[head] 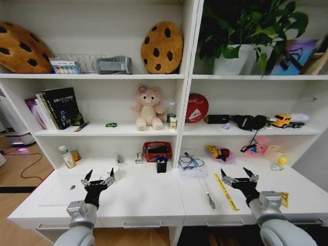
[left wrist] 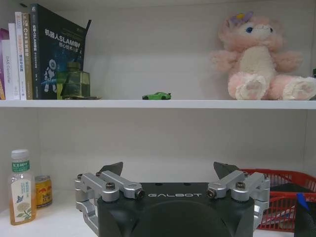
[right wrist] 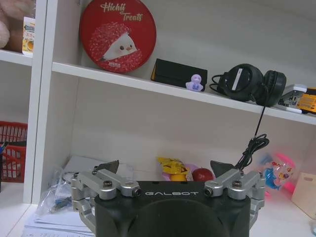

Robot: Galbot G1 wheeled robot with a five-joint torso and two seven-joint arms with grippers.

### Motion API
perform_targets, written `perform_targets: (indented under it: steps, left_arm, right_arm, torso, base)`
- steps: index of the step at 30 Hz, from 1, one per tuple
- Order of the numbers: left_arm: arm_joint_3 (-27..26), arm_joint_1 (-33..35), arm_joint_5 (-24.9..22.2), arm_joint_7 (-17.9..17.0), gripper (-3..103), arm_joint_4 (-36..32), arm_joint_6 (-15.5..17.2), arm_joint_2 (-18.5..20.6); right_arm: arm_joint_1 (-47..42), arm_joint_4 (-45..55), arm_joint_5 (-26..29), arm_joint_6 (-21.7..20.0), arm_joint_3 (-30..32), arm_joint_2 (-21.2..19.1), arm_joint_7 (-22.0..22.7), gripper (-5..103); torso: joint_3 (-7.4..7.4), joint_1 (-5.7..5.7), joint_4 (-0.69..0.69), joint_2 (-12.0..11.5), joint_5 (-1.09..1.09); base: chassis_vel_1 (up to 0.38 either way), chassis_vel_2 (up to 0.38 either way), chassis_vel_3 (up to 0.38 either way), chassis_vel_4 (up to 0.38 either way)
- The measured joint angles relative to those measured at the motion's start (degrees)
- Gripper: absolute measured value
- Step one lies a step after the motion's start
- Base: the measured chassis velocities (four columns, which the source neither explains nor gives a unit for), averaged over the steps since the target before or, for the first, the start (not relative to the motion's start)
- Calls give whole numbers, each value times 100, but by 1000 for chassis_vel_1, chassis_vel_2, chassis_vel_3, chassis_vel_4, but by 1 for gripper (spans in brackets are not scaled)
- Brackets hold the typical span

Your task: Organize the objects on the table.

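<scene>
Left gripper [head: 98,179] open above table [head: 143,200]; right gripper [head: 239,176] too — empty.

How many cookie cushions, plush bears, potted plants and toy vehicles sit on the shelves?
Cookie cushions: 2
Pink plush bear: 1
Potted plant: 1
Toy vehicles: 2, green car and yellow truck
Total: 6

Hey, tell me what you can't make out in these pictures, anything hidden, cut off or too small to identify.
- Small dark object on the table, head view: too small to identify.
- Red basket, left wrist view: cut off at the edge, partly behind the open left gripper; contents unclear.
- Headphones' cable, right wrist view: its end drops behind the open right gripper.
- Yellow strip, head view: markings too small to read.
</scene>
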Motion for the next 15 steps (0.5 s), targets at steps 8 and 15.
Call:
perform_targets:
  steps: [8, 15]
  left_arm:
    - [0, 0, 0, 0, 100, 0, 0, 0]
    - [0, 0, 0, 0, 100, 0, 0, 0]
  right_arm:
    - [-53, -8, 10, -28, -51, 74, -38, 100]
    - [-95, 28, 1, -46, -92, 128, -43, 100]
  torso:
    - [0, 0, -1, 0, 0]
    - [0, -1, 0, 0, 1]
  base:
    - [-114, -109, 115, 112]
    - [-175, -192, 181, 189]
